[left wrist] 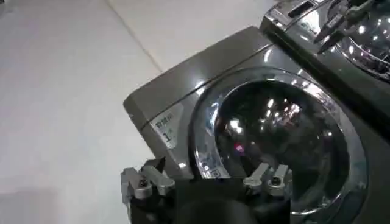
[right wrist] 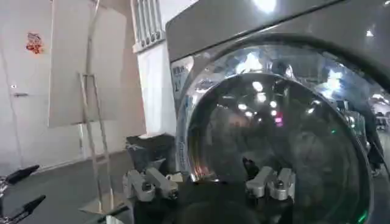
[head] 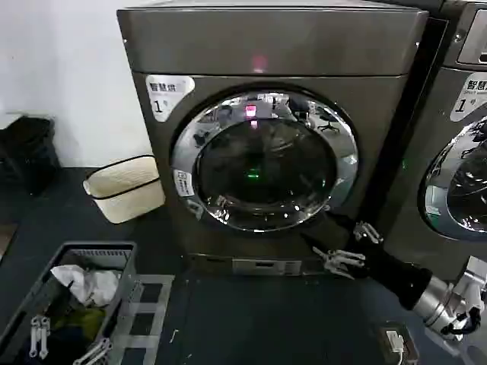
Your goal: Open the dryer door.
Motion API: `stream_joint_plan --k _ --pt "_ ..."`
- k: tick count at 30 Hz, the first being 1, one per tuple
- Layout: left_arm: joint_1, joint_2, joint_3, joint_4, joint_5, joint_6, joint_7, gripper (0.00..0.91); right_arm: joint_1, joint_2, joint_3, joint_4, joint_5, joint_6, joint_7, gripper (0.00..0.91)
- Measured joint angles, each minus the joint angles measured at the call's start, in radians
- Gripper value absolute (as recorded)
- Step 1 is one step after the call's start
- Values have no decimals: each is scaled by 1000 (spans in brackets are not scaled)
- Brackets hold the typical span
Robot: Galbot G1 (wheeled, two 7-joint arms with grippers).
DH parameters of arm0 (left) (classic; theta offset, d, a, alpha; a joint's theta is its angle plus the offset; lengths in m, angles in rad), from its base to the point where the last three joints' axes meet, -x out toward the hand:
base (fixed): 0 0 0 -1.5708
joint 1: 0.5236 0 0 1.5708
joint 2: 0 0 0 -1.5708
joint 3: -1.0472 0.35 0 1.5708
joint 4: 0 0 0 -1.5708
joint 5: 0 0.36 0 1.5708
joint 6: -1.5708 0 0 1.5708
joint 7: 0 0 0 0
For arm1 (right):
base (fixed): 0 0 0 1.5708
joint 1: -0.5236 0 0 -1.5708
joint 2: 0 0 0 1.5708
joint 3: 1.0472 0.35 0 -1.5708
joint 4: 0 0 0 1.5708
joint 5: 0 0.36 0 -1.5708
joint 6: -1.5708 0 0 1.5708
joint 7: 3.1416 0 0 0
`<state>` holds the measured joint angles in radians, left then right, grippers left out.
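The dryer door (head: 264,160) sits closed and flush on the front of the grey machine (head: 266,46) marked "1", its chrome ring framing dark glass, with a second grey machine (head: 456,152) just beside it on the right. The right pincer (head: 351,245) hangs near the door's lower right rim, its fingers (head: 366,231) spread apart and grasping nothing. The left pincer (head: 65,344) is low at the left, over a grey basket (head: 91,255) of clothes, its fingers parted too; a cream basket (head: 125,188) stands on the floor beside the machine.

A laundry room — two grey machines (head: 274,137), a laundry basket (head: 125,186).
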<state>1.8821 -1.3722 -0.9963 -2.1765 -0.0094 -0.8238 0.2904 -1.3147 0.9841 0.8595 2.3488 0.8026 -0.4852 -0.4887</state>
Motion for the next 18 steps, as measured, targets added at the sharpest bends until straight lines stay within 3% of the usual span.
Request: stream_joint_plan --k 6,18 --pt "6 4 -4 -3 0 0 0 907 30 5 -64 -60 -91 76 -4 907" --pt "24 0 -14 -24 -6 0 -3 907 132 -23 -226 -245 -145 207 -27 907"
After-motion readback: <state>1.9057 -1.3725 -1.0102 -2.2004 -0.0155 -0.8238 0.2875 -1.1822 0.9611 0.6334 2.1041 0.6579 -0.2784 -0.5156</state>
